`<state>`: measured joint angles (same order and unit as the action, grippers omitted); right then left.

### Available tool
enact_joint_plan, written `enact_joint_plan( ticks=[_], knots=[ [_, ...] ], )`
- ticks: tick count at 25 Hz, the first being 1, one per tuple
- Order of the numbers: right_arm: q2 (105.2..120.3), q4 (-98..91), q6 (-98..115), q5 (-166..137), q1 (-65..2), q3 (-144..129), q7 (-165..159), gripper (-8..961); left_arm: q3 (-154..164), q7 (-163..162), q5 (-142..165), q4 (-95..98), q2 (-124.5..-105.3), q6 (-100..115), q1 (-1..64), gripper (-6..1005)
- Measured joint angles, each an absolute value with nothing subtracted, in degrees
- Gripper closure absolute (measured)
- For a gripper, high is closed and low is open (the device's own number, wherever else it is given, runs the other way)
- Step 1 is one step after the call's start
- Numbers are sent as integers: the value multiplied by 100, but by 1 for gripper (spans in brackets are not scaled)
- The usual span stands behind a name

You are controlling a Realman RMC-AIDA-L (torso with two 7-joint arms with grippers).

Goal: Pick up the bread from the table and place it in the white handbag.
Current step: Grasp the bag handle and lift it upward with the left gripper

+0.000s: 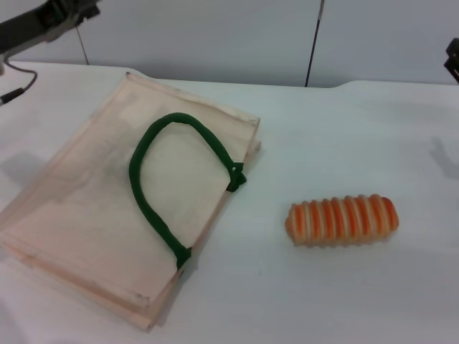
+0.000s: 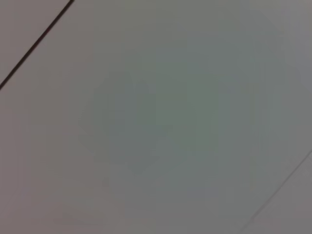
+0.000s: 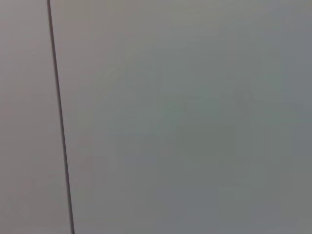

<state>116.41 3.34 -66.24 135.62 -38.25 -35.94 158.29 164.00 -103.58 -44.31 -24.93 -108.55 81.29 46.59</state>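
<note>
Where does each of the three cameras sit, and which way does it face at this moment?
Head view: on the robot's head, looking down at the table, the white handbag and the bread; the left arm shows at the far left corner, a dark bit of the right arm at the right edge.
Left wrist view: faces a plain grey panel with one dark seam; no body.
Right wrist view: the same, panel and seam only.
Shared: the wrist views show similar panelling, none of the tabletop things.
</note>
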Motion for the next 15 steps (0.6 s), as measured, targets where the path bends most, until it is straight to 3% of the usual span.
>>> enact_joint_plan(
  ticks=[15],
  knots=[
    [11628,301,-6597,13563,-3782,-3594,15829,61,16409,-11223,-226,-3724,-10652,8278,5877,122]
  ],
)
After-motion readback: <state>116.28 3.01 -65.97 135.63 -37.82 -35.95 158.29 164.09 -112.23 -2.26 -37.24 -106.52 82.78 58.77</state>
